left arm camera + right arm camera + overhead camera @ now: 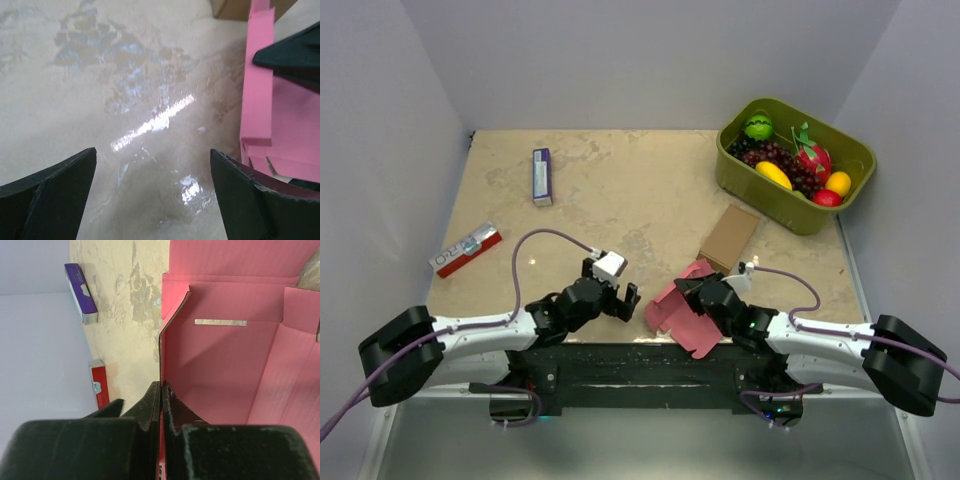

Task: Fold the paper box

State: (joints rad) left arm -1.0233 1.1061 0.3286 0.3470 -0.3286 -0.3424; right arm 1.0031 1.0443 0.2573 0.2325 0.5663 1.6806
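- Over on the left, the left gripper (623,298) hangs with its jaws spread wide above bare tabletop, holding nothing. In its wrist view the pink card sits just off its right-hand finger (240,190).
- Centre now: the paper box (682,314) lies at the near edge of the table between the two arms. It looks half-formed, with one wall stood up and the rest splayed flat.
- Handling call: this is thin card, very light, and stiff only along its creases. It'll likely skate on that glossy surface and dent if squeezed mid-panel. I'd take it at a panel edge close to a crease, with one side pinned while the other folds.
- On the right, the right gripper (160,390) is pressed together on the edge of that upright wall, pinching the card.
- Hard to read: from above, the right arm covers part of the sheet, so which tabs are tucked I can't tell. The left wrist view cuts the box off at the frame's edge. A slot (220,322) shows in one pink panel; its matching tab isn't in sight.
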